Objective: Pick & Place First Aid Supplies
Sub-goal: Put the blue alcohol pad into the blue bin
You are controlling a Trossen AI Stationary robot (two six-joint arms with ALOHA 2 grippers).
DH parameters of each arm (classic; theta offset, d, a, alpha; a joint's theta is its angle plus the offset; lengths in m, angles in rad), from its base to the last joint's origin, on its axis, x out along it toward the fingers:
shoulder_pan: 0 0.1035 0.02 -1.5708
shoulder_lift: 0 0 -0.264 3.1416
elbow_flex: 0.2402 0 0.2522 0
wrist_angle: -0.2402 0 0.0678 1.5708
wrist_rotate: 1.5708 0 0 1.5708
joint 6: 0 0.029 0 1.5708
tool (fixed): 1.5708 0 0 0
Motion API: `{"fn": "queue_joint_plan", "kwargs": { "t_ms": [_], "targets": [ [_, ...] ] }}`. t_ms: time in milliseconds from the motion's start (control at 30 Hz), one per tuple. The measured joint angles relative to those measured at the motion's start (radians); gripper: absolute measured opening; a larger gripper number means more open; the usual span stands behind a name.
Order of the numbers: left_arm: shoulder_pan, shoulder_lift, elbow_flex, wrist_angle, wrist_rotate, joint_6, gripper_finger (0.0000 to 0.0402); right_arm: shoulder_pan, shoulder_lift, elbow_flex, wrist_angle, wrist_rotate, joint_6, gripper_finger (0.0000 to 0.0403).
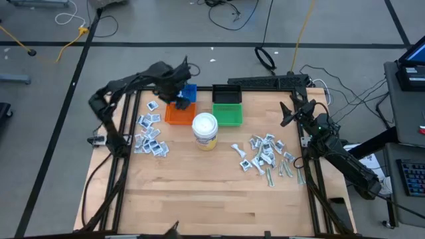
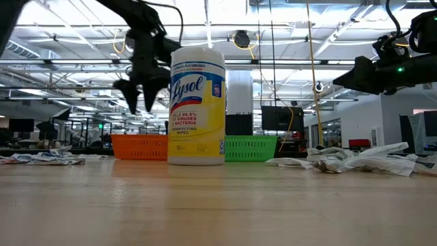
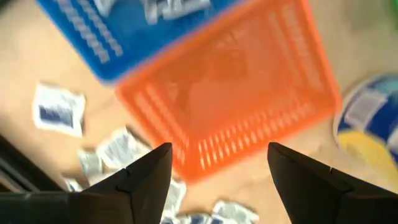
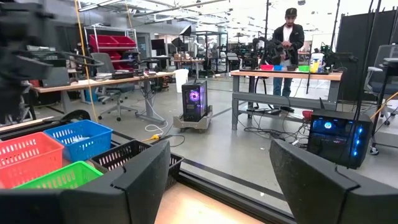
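The left gripper (image 3: 214, 168), fingers spread and empty, hung over the orange bin (image 1: 178, 114), nearer the left pile of first aid packets (image 1: 149, 136) than the right gripper (image 1: 287, 113), likewise spread and empty.

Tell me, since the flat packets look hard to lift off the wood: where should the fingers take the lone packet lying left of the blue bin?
Probably from straight above. The lone packet lies flat on the table, apart from the pile, with bare wood around it. Set the open left gripper astride two opposite edges and pinch there.
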Motion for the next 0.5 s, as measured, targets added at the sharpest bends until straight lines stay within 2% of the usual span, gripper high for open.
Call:
{"fn": "queue_joint_plan", "kwargs": {
  "t_ms": [267,500],
  "targets": [
    [-0.118,-0.242,-0.298,0.027,0.003,-0.178,0.0279,0.0,0.0,0.0,0.0,0.0,0.0,0.0274],
    [-0.225,-0.408,-0.475,0.027,0.036,-0.343,0.0268,0.0,0.0,0.0,0.0,0.0,0.0,0.0274]
  ]
}}
